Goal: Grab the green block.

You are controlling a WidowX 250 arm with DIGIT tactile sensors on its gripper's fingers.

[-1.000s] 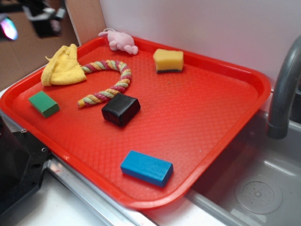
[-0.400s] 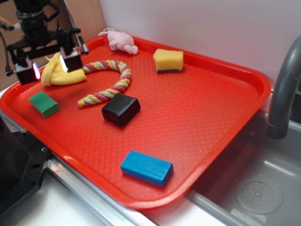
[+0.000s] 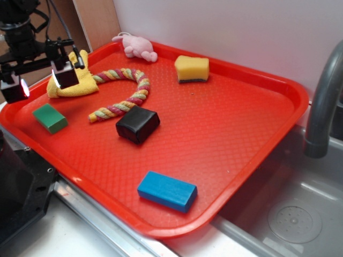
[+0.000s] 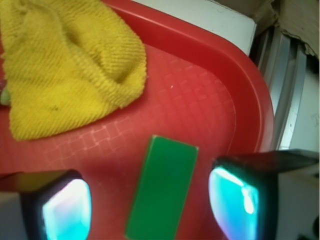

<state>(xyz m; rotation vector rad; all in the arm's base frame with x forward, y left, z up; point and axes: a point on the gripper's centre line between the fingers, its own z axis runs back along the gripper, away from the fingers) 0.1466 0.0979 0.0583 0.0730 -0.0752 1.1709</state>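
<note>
On the red tray (image 3: 225, 134), the green block (image 4: 162, 187) lies between your wide-open gripper (image 4: 150, 200) fingers, near the yellow cloth (image 4: 60, 65). Drop crooked and you may knock it away.

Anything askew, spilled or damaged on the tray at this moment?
Nothing stands out. The green block lies flat on the red tray, with the open gripper above it; the yellow cloth is merely crumpled.
</note>
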